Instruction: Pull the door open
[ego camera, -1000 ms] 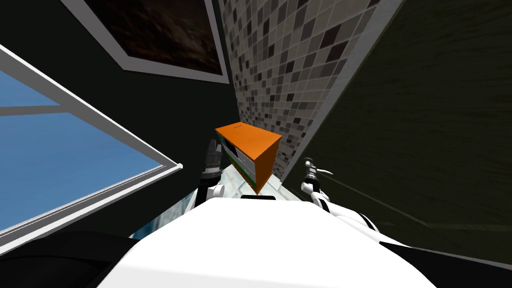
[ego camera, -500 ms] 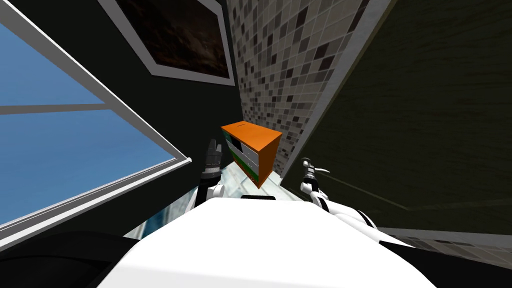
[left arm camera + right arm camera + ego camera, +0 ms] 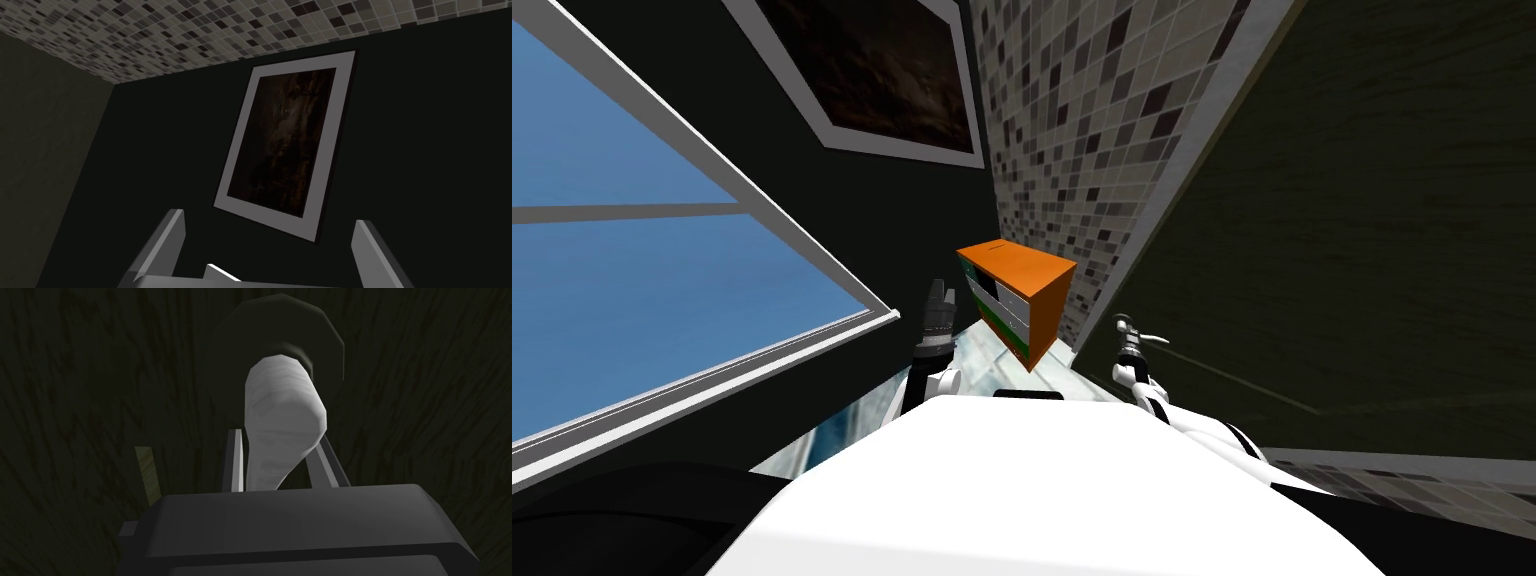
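Note:
The door (image 3: 1362,220) is a dark, wood-grained panel on my right, and it is the dim surface (image 3: 100,388) behind the right hand. Its pale grey lever handle (image 3: 280,423) sticks out of a dark round rosette (image 3: 280,338). My right gripper (image 3: 277,463) is shut on the lever, one thin finger pressing each side. In the head view that gripper (image 3: 1130,330) sits at the door's near edge with the handle (image 3: 1155,341) just beyond it. My left gripper (image 3: 941,295) is raised left of my chest, its fingers (image 3: 167,240) open and holding nothing.
An orange-topped cabinet with drawers (image 3: 1017,295) stands straight ahead against a mosaic-tiled wall (image 3: 1082,130). A large window (image 3: 642,280) runs along my left. A strip of tiles (image 3: 1412,490) shows past the door's lower edge at the bottom right.
The whole head view has turned, so the window looms larger on the left. The door's lower edge has come into sight with tiles beyond it. The right gripper stays on the handle.

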You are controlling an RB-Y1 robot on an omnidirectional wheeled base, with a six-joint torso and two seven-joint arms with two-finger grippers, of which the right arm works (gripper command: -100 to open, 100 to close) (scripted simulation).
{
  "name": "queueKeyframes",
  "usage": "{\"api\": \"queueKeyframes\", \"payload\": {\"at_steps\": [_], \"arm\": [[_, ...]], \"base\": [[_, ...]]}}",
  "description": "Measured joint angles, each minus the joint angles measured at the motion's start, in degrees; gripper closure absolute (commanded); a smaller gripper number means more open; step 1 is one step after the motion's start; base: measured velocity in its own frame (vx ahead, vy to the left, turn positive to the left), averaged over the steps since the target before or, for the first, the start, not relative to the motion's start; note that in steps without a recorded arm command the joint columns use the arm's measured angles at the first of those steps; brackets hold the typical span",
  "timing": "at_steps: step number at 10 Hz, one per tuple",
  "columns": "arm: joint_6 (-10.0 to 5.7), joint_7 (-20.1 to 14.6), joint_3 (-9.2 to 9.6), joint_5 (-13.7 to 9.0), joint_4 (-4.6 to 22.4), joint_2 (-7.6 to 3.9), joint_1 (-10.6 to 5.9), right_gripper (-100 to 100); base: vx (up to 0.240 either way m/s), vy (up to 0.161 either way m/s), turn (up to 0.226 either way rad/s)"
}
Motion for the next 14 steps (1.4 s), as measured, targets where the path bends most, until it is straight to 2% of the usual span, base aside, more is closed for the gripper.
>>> {"api": "queueKeyframes", "payload": {"at_steps": [1,2,4,7,8,9,12,14], "arm": [[-0.34,-0.6,0.58,0.3,0.5,-0.22,-0.41,100],[0.24,-1.0,1.09,0.7,-1.1,0.07,0.30,100],[0.77,-2.0,2.42,1.5,-2.4,0.09,0.94,100],[-0.39,-4.1,4.49,2.7,-0.3,-0.45,0.31,100],[-0.40,-4.3,4.63,2.8,-0.1,-0.27,0.38,100],[-0.23,-4.6,4.91,3.0,-0.6,-0.31,0.63,100],[-1.07,-6.2,6.38,3.9,-0.1,-0.85,0.30,100],[-1.02,-7.3,7.55,4.6,-0.9,-1.06,0.88,100]], "base": [[-0.239,-0.039,0.107],[-0.228,-0.002,0.078],[-0.265,0.012,0.089],[-0.180,-0.001,0.054],[-0.142,-0.015,0.071],[-0.215,-0.025,0.100],[-0.225,-0.035,0.098],[-0.196,-0.024,0.084]]}}
